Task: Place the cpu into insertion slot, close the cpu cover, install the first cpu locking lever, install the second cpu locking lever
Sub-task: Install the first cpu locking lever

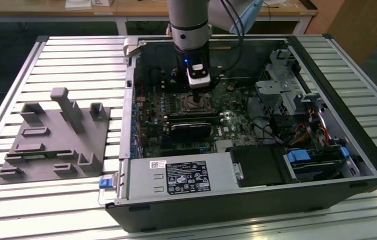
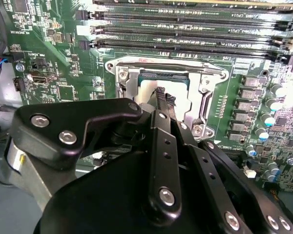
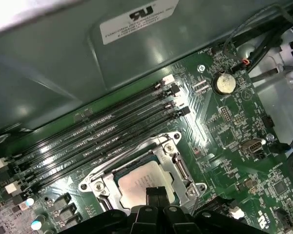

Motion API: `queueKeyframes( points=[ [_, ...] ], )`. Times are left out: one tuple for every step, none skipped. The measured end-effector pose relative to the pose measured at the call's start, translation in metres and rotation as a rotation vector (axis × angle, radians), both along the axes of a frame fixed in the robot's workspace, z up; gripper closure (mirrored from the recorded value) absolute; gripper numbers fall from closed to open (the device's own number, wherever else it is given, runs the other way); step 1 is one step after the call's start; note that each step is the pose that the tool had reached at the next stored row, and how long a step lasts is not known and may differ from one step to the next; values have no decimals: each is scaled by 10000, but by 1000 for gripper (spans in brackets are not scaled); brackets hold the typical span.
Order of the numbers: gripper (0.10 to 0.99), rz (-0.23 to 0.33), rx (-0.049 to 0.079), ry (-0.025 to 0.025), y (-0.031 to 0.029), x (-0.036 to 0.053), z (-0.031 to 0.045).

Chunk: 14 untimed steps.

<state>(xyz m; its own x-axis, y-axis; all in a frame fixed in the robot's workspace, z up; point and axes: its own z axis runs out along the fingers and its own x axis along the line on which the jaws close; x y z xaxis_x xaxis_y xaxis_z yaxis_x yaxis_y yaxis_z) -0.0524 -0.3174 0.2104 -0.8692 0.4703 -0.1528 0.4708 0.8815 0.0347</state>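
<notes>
The cpu (image 3: 136, 183), a flat square chip with a pale silvery top, lies in the insertion slot (image 1: 197, 104) on the green board inside the open computer case. The silvery metal frame of the cpu cover (image 3: 178, 168) surrounds it; I cannot tell whether it is pressed fully flat. My gripper (image 3: 156, 192) stands straight over the chip's middle, its two dark fingertips (image 2: 163, 97) close together and down at the chip's top, with nothing between them. In the exterior view the gripper (image 1: 197, 95) hangs vertically over the slot. The cpu (image 2: 149, 90) shows partly behind the fingers in the second wrist view.
Long black memory slots (image 3: 102, 131) run beside the socket. A coin cell (image 3: 224, 83) and capacitors (image 2: 268, 112) sit nearby. The case holds a power supply (image 1: 175, 177) and a drive cage (image 1: 288, 90). A grey fixture (image 1: 55, 135) lies on the slatted table at the exterior view's left.
</notes>
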Motion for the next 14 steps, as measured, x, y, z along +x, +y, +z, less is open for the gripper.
queueKeyframes(
  points=[
    [980, 0, 0, -1, 0, 0, 12],
    [980, 0, 1, -1, 1, 1, 30],
    [980, 0, 2, -1, 1, 0, 54],
    [980, 0, 2, -2, 1, 1, 76],
    [980, 0, 2, -1, 1, 1, 101],
    [980, 0, 3, -2, 1, 1, 124],
    [980, 0, 2, -1, 1, 1, 146],
    [980, 0, 2, -1, 1, 1, 164],
    [980, 0, 1, -1, 1, 1, 179],
    [980, 0, 1, -1, 1, 0, 191],
    [980, 0, 2, -2, 1, 1, 196],
    [980, 0, 4, -3, 1, 1, 196],
    [980, 1, 5, -3, 1, 1, 196],
    [980, 0, 5, -3, 1, 1, 196]
  ],
)
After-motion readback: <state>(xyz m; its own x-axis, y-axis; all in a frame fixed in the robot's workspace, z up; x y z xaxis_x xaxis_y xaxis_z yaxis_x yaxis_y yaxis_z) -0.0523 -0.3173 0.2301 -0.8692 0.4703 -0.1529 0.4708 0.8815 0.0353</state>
